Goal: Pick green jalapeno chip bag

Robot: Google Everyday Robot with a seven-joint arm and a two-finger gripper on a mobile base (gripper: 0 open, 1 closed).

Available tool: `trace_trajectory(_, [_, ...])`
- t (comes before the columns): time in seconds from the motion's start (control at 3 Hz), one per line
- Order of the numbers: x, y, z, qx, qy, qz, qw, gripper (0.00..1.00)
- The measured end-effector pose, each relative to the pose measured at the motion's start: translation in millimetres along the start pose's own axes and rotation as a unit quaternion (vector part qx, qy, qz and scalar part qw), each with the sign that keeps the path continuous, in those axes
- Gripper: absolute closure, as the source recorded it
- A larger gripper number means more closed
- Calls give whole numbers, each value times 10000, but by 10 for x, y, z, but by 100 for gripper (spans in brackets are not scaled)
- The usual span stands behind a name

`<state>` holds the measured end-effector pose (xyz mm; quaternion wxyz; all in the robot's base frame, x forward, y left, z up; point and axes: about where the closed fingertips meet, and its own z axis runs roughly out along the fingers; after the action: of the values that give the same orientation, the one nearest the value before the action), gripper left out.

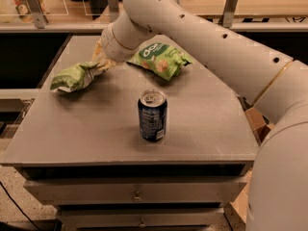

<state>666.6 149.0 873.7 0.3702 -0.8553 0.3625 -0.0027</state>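
The long light-green jalapeno chip bag (73,78) is at the left of the grey table (202,129). Its right end is bunched up between the fingers of my gripper (100,65), which is shut on it. The bag still rests on the tabletop, with a shadow under it. My white arm reaches in from the right, over the back of the table.
A shorter green bag with a dark round logo (159,59) lies at the back centre, just right of the gripper. A dark blue soda can (152,115) stands upright near the front middle. A cardboard box (253,121) sits beside the table's right edge. A counter rail runs behind.
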Motion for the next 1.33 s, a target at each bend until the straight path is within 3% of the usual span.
trace_trajectory(0.33, [-17, -56, -34, 10, 72, 15, 10000, 100])
trace_trajectory(0.67, [-30, -185, -212, 347, -15, 98, 9993, 100])
trace_trajectory(1.33, [-114, -460, -707, 1194, -351, 121, 9922, 100])
